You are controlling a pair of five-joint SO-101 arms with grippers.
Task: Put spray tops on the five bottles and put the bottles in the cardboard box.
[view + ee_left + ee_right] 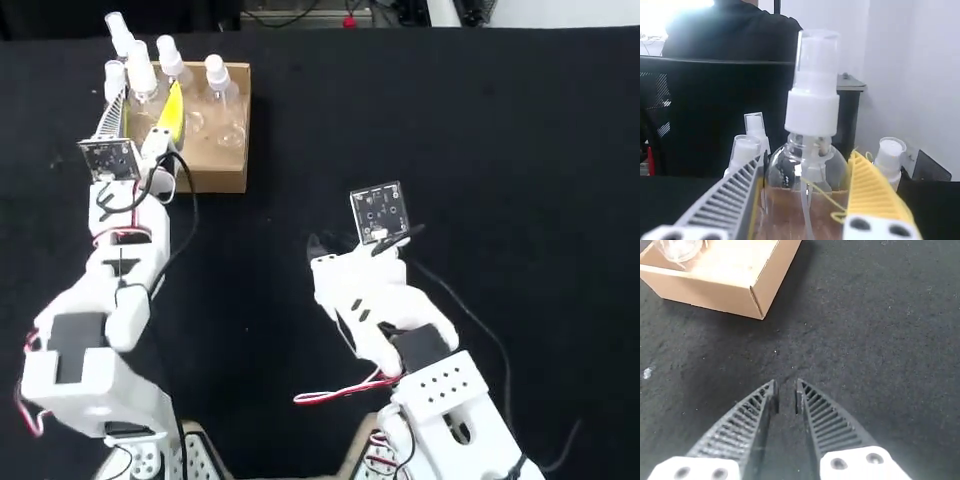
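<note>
The cardboard box (pixel 215 180) sits at the table's far left, with several clear bottles in it, all wearing white spray tops, such as one at the right (pixel 218 78). My left gripper (pixel 145 112) is over the box's left part, shut on one clear bottle (pixel 800 175) whose spray top (pixel 812 100) stands upright between the grey finger (pixel 735 190) and the yellow finger (pixel 870 195). Other bottles (pixel 747 150) stand just behind it. My right gripper (pixel 318 245) is held still above the table's middle, and in its own wrist view the gripper (pixel 786 392) is shut and holds nothing.
The black cloth (pixel 450 130) covers the whole table. The box's near corner (pixel 757 305) lies a short way ahead of the right gripper. A black chair and a person's dark back (pixel 725 40) are behind the table.
</note>
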